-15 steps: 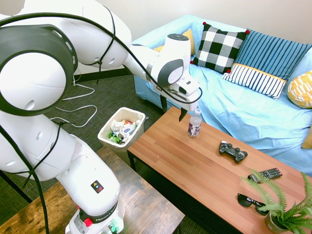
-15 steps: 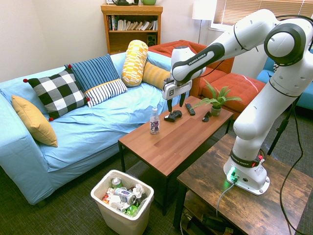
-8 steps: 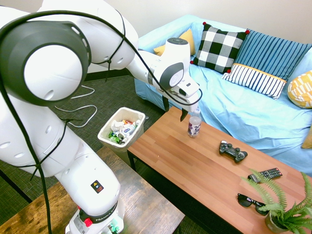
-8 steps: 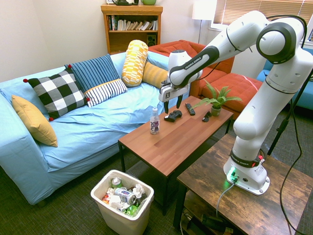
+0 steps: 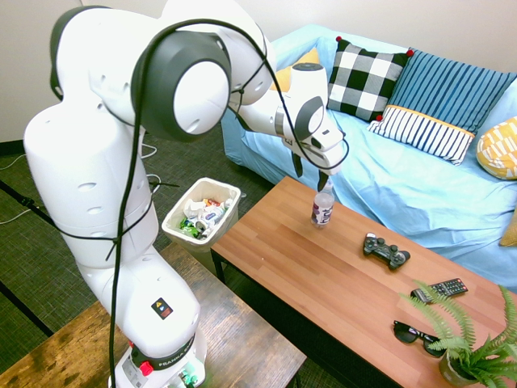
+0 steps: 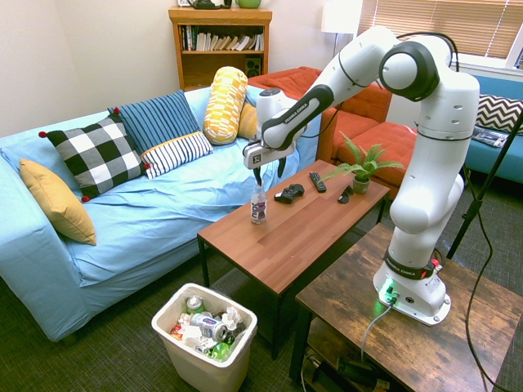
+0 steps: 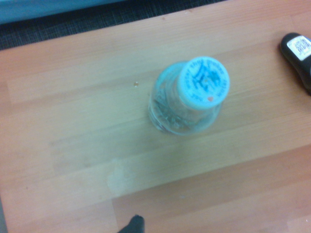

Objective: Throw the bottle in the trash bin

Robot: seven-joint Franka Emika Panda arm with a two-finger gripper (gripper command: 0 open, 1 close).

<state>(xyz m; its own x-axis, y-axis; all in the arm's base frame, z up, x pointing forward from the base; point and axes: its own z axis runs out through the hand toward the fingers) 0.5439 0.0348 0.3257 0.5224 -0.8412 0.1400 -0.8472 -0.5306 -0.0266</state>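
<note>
In the first exterior view, going left to right with the bottle as landmark, the white trash bin (image 6: 214,371) stands on the floor to the left of the bottle, with cans, crumpled paper and green plastic litter (image 6: 214,331) inside. The pincer (image 5: 312,179) points down close to the bottle's cap, its two fingers apart and gripping nothing; whether one touches the cap I cannot tell. The clear bottle (image 5: 321,208), with its light-blue cap and purple-and-white label, stands upright on the wood-topped surface (image 5: 275,242), near the edge facing the light-blue-covered sofa (image 5: 355,162). Behind the bottle, along the sofa, sit a plain yellow cushion (image 6: 57,202), a black-and-white checked cushion (image 5: 363,78), a striped white lumbar pillow (image 5: 424,133) overlapping a blue striped cushion (image 5: 452,85), and a yellow-and-white patterned bolster (image 5: 499,149). On the surface, to the right of the bottle, lies a black game controller (image 5: 386,251); farther right of the bottle are black sunglasses (image 5: 418,336) and, beyond them toward the sofa, a dark remote control (image 5: 440,291). Farthest right of the bottle on the surface is a potted fern (image 6: 362,171).
</note>
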